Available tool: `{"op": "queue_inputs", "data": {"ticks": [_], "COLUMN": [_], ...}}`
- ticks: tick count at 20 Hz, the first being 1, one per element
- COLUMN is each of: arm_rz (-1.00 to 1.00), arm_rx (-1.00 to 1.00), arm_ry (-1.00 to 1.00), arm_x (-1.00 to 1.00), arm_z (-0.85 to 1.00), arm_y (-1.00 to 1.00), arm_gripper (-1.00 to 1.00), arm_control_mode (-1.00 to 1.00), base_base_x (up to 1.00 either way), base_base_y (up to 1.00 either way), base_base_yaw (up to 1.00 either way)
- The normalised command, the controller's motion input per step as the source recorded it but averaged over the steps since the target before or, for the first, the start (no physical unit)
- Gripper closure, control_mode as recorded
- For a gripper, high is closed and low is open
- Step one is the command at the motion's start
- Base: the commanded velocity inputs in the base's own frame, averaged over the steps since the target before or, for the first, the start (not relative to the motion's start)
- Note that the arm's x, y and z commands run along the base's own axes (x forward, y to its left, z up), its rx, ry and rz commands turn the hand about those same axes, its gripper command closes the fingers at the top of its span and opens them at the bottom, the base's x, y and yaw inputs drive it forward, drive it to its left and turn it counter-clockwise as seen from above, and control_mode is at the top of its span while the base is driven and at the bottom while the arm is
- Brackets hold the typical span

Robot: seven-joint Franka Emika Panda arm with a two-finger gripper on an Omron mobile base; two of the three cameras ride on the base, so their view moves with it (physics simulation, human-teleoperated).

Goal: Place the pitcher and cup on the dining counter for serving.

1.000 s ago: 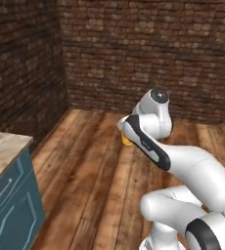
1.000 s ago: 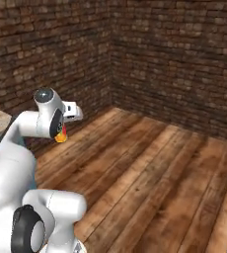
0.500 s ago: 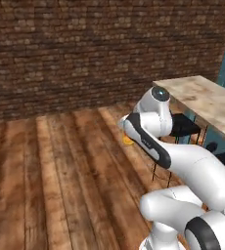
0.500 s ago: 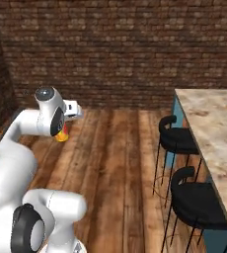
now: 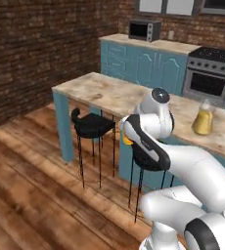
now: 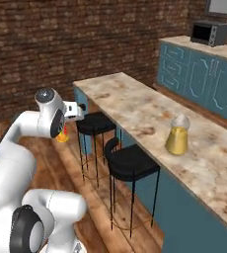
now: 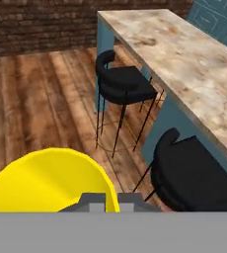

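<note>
The small yellow-orange cup (image 7: 51, 180) sits right at my gripper (image 7: 106, 201), which is shut on it; the cup's rim takes up the lower left of the hand view. From the base views the cup (image 5: 126, 140) (image 6: 62, 136) peeks out beside the arm's wrist, held in the air over the wooden floor. The clear glass pitcher (image 5: 203, 119) (image 6: 177, 137) with yellow-orange liquid stands upright on the dining counter (image 5: 104, 93) (image 6: 130, 106) (image 7: 184, 54), well to the right of the held cup. The cup is short of the counter's edge and level with its top.
Two black stools (image 6: 95, 123) (image 6: 130, 160) stand along the counter's near side, between me and it. Behind the island are teal wall cabinets, a microwave (image 5: 144, 29) and a stove (image 5: 214, 73). Brick walls and open wood floor lie to the left.
The whole picture has swung as the base turned: bare brick corner gave way to the island counter, stools and kitchen. The cup stays in the gripper, the arm's pose unchanged.
</note>
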Motion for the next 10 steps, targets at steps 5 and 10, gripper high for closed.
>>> {"op": "queue_inputs", "data": {"ticks": [5,10], "arm_rz": [0.0,0.0], "arm_rx": [0.0,0.0], "arm_ry": [0.0,0.0], "arm_x": [0.0,0.0], "arm_z": [0.0,0.0], "arm_y": [0.0,0.0], "arm_gripper": [1.0,1.0], "arm_control_mode": [1.0,1.0], "base_base_x": [0.18,0.44], "base_base_y": [0.0,0.0], "base_base_yaw": [-0.8,-0.72]}}
